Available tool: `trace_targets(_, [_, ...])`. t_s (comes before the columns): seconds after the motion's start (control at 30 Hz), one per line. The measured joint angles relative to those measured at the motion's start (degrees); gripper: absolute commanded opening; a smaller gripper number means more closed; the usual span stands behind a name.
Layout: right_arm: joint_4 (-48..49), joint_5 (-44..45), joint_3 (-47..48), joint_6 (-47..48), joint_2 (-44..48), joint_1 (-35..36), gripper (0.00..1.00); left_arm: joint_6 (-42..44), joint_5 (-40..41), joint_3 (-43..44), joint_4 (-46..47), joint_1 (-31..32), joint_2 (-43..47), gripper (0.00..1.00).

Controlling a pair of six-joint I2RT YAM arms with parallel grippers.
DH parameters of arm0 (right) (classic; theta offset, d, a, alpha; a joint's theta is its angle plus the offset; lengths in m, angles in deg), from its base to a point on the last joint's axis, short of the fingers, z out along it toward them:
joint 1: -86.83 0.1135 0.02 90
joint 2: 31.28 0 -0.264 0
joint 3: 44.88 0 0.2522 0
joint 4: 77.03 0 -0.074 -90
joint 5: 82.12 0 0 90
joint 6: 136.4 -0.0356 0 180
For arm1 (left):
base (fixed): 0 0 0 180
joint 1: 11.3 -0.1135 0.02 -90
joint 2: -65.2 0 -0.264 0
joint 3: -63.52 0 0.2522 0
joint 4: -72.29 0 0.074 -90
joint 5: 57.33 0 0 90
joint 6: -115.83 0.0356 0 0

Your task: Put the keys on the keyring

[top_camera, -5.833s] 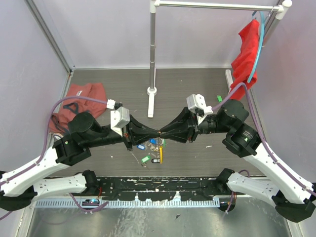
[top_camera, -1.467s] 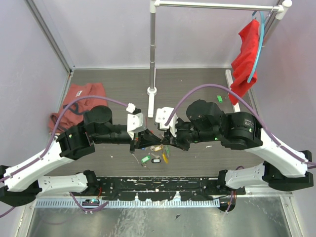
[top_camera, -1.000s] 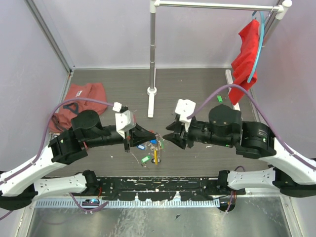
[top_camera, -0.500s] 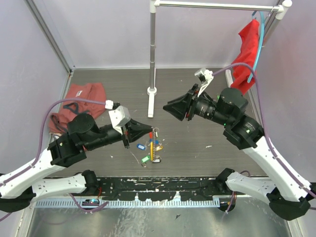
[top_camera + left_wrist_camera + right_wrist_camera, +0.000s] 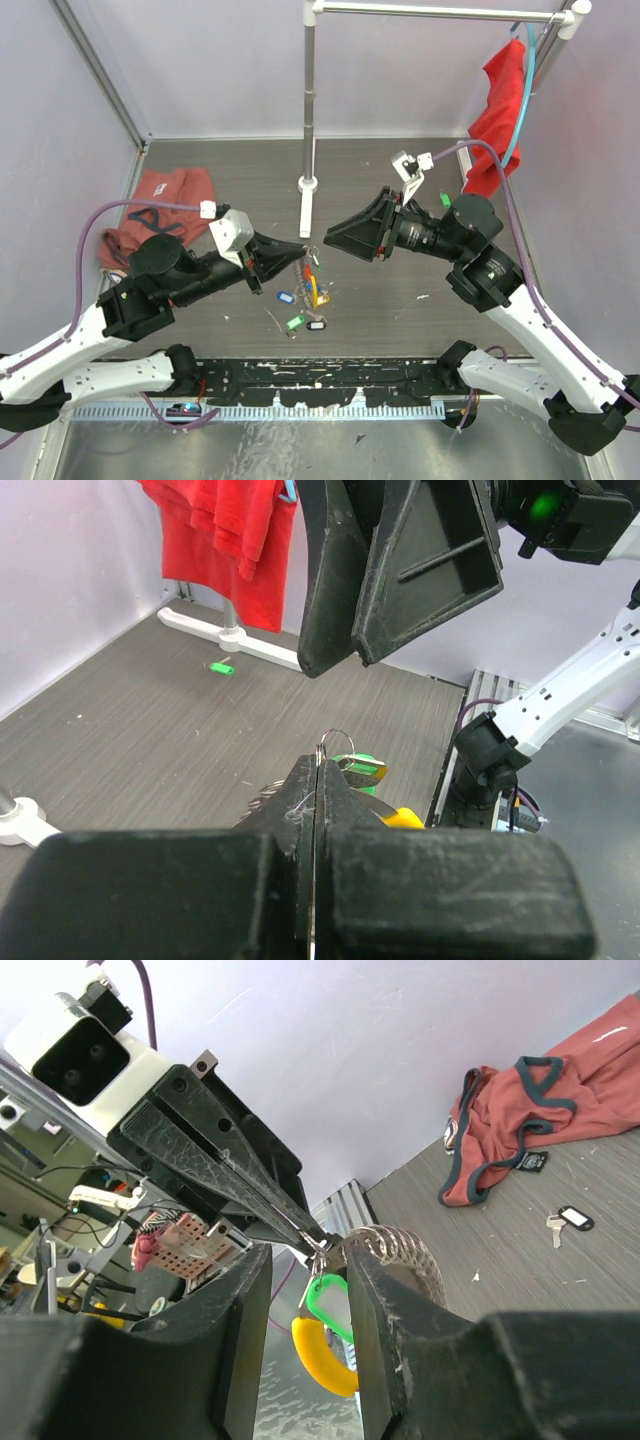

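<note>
In the top view the left gripper [image 5: 303, 250] hides only the top of the keyring [image 5: 312, 272]. What hangs under it is a small blur of red, blue and yellow, too small to count keys on it. The left wrist view shows the fingers [image 5: 300, 810] pressed together, pinching the ring's thin wire, with 1 green tag [image 5: 365, 770] and a bit of yellow just behind them. The right wrist view shows the ring's silvery coils [image 5: 400, 1250], with the green tag and the curved yellow section [image 5: 322, 1355] dangling in the air beneath the left tips. The right gripper [image 5: 335, 237] is near the ring but apart from it, its 2 fingers spread with nothing between them. On the table [image 5: 220, 160] below lie 4 loose keys: a blue key [image 5: 284, 297], a green key [image 5: 294, 322], a black key [image 5: 316, 324] and a yellow key. A 5th, the far green key [image 5: 443, 199], lies well apart by the right arm. There are 2 cloths: a pink cloth [image 5: 165, 195] on the table and a red cloth [image 5: 500, 100] hanging.
</note>
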Motion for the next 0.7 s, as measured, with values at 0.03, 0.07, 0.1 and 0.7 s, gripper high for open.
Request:
trace_targets(0.03, [0.28,-0.31,-0.02,-0.22,0.09,0.00,0.41,0.00,0.02,0.00,0.24,0.00,-0.09,0.00])
trace_targets(0.07, [0.39,-0.61,-0.02,-0.37,0.09,0.02,0.41,0.00,0.04,0.00,0.59,0.00,-0.20,0.00])
trace_targets(0.1, [0.37,-0.85,-0.02,-0.46,0.04,0.02,0.40,0.00,0.02,0.00,0.83,0.00,-0.26,0.00])
trace_targets(0.7, [-0.59,-4.66,-0.13,-1.20,-2.19,0.00,0.35,0.04,-0.11,0.00,2.08,0.00,-1.36,0.00])
